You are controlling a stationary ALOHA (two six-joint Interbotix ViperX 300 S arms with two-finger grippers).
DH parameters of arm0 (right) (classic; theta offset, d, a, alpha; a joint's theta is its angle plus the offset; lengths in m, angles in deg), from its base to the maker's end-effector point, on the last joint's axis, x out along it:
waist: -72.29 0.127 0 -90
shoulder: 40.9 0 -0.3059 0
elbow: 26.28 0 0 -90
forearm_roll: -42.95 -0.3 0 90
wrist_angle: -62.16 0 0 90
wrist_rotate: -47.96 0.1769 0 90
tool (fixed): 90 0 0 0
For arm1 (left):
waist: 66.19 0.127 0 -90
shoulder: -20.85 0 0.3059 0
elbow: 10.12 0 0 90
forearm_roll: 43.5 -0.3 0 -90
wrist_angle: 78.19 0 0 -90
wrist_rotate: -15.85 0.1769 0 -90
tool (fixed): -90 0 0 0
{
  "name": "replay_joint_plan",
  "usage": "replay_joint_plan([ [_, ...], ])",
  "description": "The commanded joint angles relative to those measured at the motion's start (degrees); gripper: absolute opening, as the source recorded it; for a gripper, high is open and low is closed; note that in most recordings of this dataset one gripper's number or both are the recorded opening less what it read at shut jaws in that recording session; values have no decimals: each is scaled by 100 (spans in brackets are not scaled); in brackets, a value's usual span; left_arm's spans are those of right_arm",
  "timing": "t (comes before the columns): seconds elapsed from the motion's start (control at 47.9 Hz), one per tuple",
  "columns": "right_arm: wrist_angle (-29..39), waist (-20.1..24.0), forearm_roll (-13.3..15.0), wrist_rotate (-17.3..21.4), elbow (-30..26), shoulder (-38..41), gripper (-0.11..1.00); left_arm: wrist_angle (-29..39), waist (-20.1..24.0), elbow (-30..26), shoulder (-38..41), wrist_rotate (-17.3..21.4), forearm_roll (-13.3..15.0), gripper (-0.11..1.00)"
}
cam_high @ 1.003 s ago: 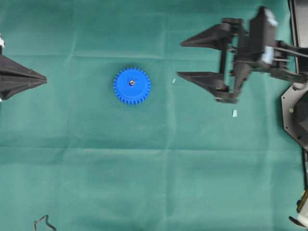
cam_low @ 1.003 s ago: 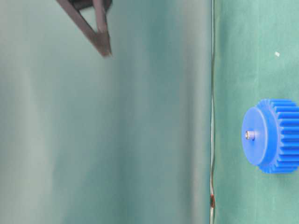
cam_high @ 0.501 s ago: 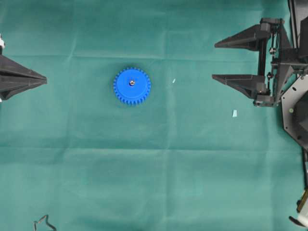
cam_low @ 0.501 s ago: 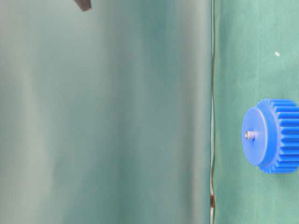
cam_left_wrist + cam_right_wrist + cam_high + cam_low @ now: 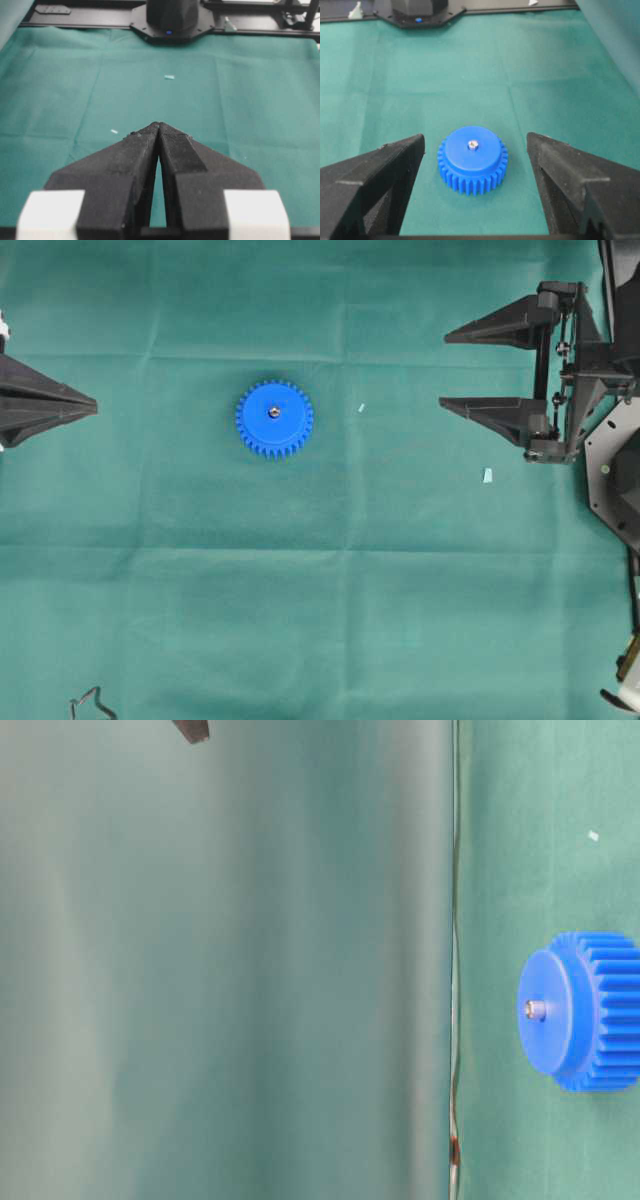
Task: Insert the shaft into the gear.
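The blue gear [image 5: 274,419] lies flat on the green cloth, left of the table's middle. The silver shaft [image 5: 274,412] stands upright in its centre hole, its shiny end poking out a little [image 5: 536,1010]. My right gripper [image 5: 443,370] hangs open at the right side of the table, far from the gear, with nothing between its fingers. Its wrist view looks between the wide jaws at the gear [image 5: 472,159] and the shaft [image 5: 473,145]. My left gripper [image 5: 94,404] rests shut and empty at the left edge, tips [image 5: 159,125] pressed together.
Two small pale scraps lie on the cloth, one [image 5: 361,408] right of the gear and one [image 5: 488,476] below the right gripper. A bent wire piece [image 5: 90,702] sits at the front left corner. The right arm's black base [image 5: 615,475] stands at the right edge.
The right gripper has drawn back from near the gear to the right edge of the table, still open. Gear, shaft and left gripper have not moved.
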Motion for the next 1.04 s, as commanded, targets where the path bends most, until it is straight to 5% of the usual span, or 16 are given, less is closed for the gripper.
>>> replay_joint_plan([
  [0.0, -35, 0, 9, -9, -62, 0, 86, -35, -9, -132, 35, 9, -18, 0],
  [1.024, -176, 0, 88, 0, -44, 97, 86, 9, -26, -141, 44, -53, -18, 0],
])
